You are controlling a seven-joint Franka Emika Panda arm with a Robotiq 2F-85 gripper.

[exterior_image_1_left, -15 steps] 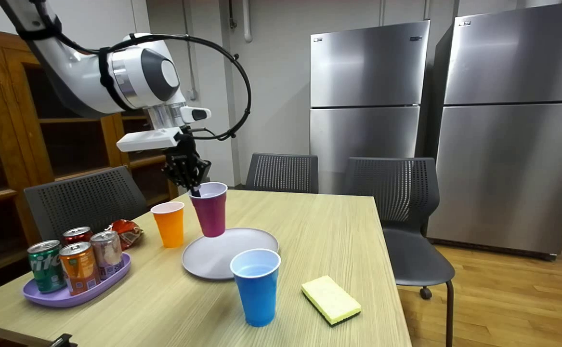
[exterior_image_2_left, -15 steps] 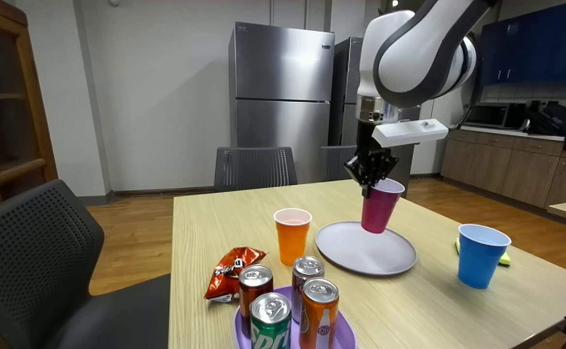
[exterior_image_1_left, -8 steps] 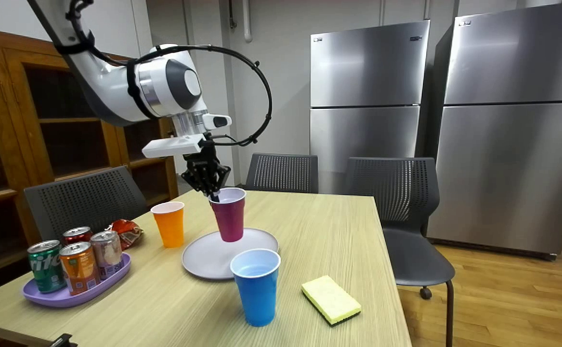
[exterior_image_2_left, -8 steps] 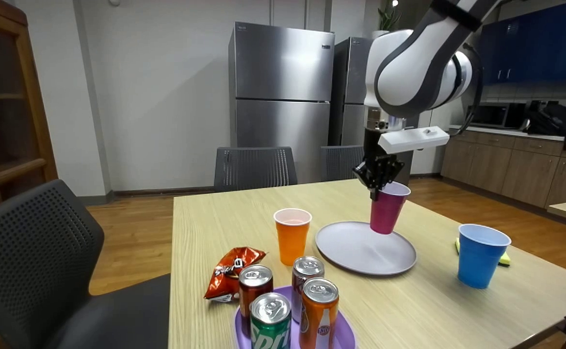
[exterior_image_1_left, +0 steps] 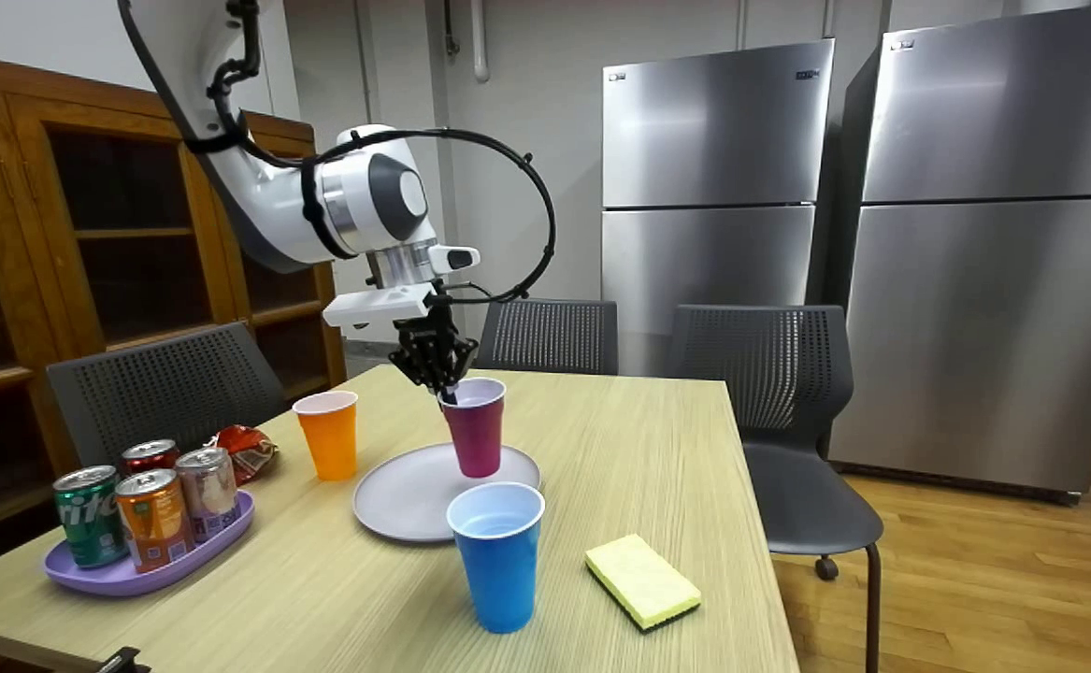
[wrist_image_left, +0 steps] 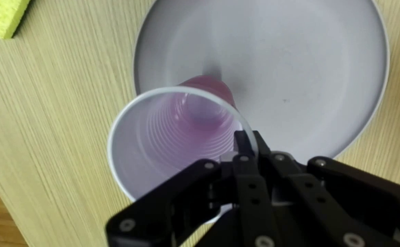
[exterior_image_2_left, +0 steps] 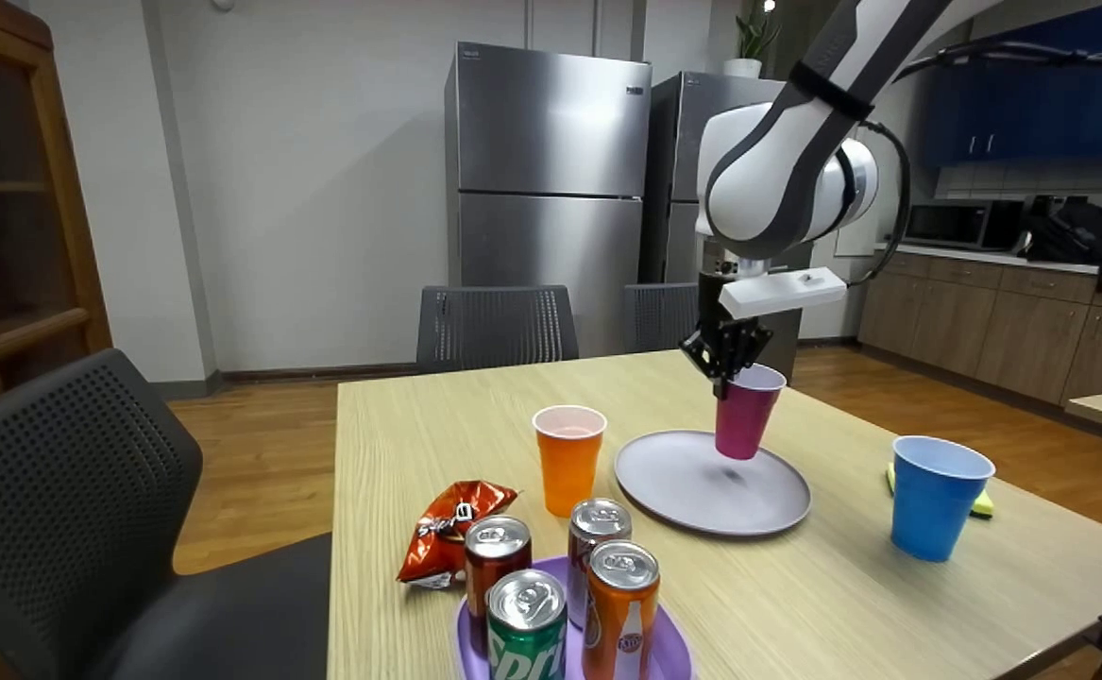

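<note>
Your gripper (wrist_image_left: 251, 141) pinches the rim of a maroon cup (exterior_image_2_left: 747, 420), one finger inside the wall and one outside. The cup hangs from your fingertips, slightly tilted, above a grey plate (wrist_image_left: 306, 68), with a gap between them. In both exterior views, an orange cup (exterior_image_2_left: 569, 463), a red bag (exterior_image_2_left: 456, 534) and a tray (exterior_image_1_left: 106, 582) of four cans (exterior_image_1_left: 154, 523) are left of your gripper; a blue cup (exterior_image_1_left: 498, 570) and a sponge (exterior_image_1_left: 643, 578) are right of it
</note>
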